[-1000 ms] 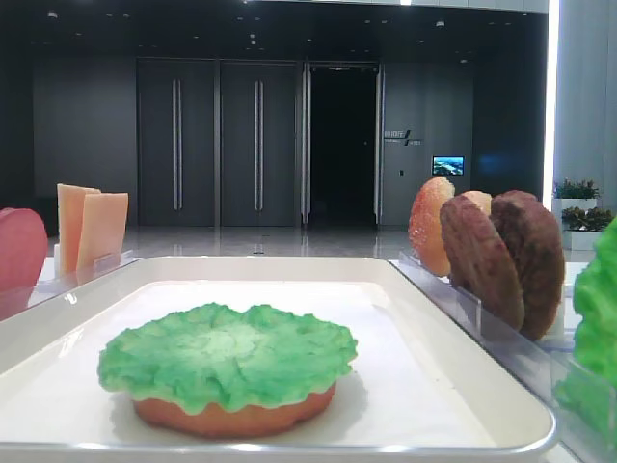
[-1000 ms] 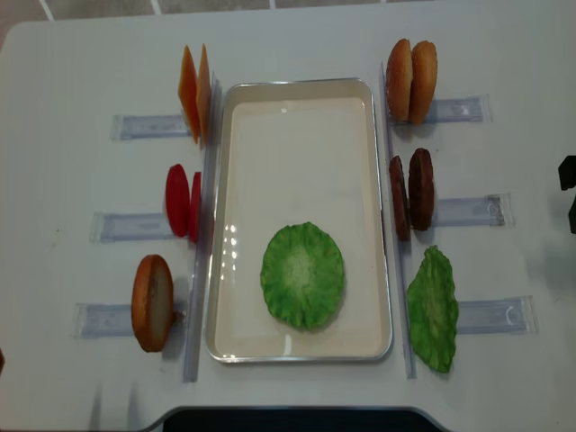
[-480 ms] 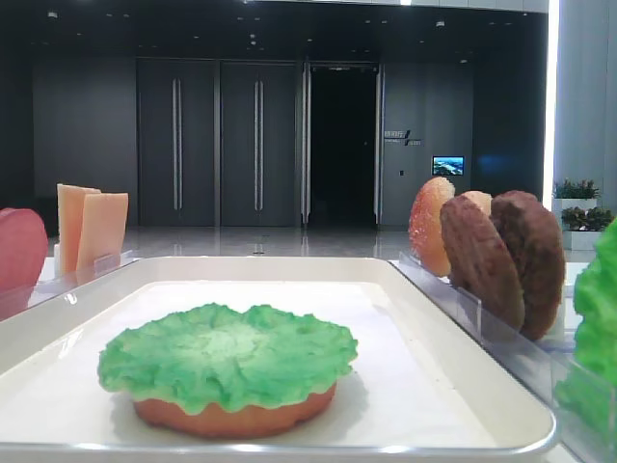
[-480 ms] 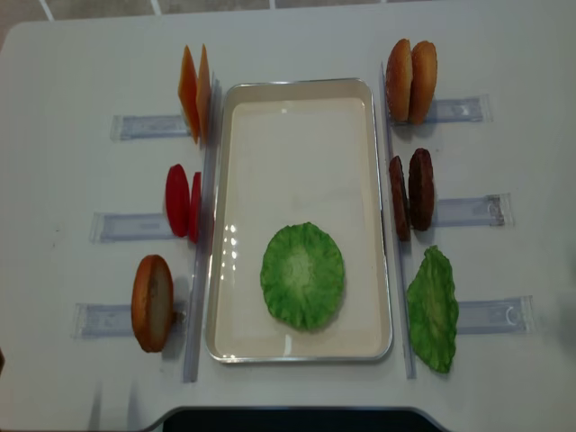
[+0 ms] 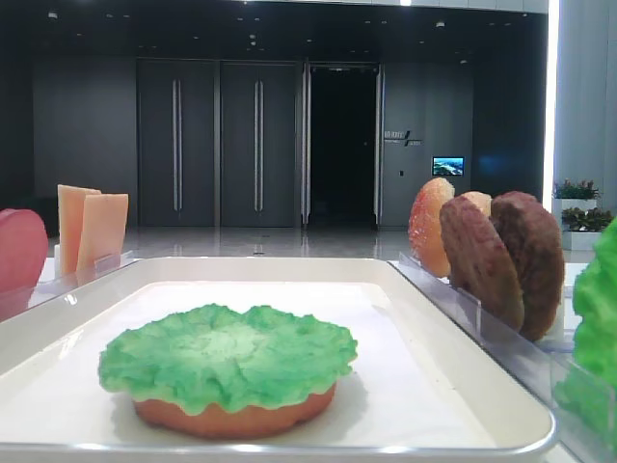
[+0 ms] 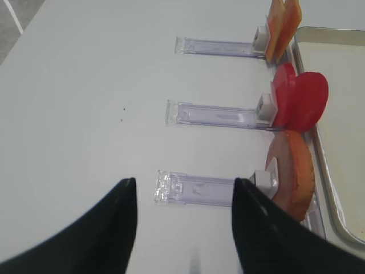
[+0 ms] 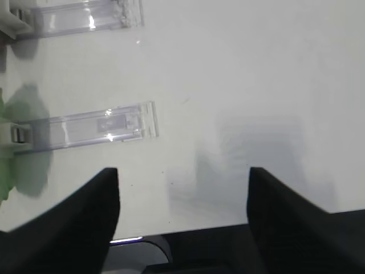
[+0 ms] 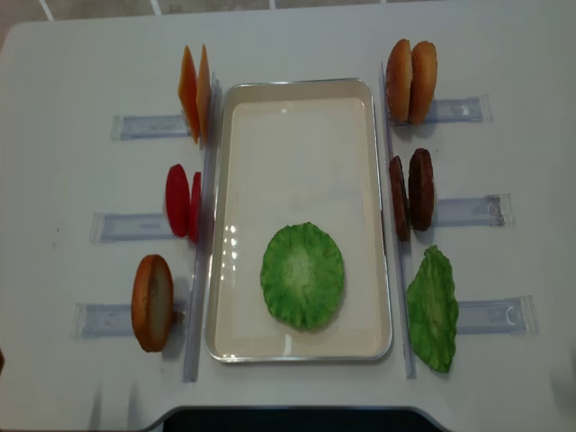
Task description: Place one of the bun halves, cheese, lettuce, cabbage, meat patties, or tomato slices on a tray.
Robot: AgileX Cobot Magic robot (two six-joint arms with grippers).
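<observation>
Lettuce (image 8: 302,274) draped over a bun half (image 5: 231,417) on the tray (image 8: 301,88); next likely a stiff, light, rough meat patty (image 8: 420,189) standing in its rack, best pinched across both flat faces; both jaws released, empty.

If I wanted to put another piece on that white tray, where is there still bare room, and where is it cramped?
The tray is bare across its far half, from the far rim down to the lettuce, which sits on a bun half at the near end. Narrow strips flank the lettuce. Outside it is crowded: cheese, tomato slices and meat patties stand against the long sides.
</observation>
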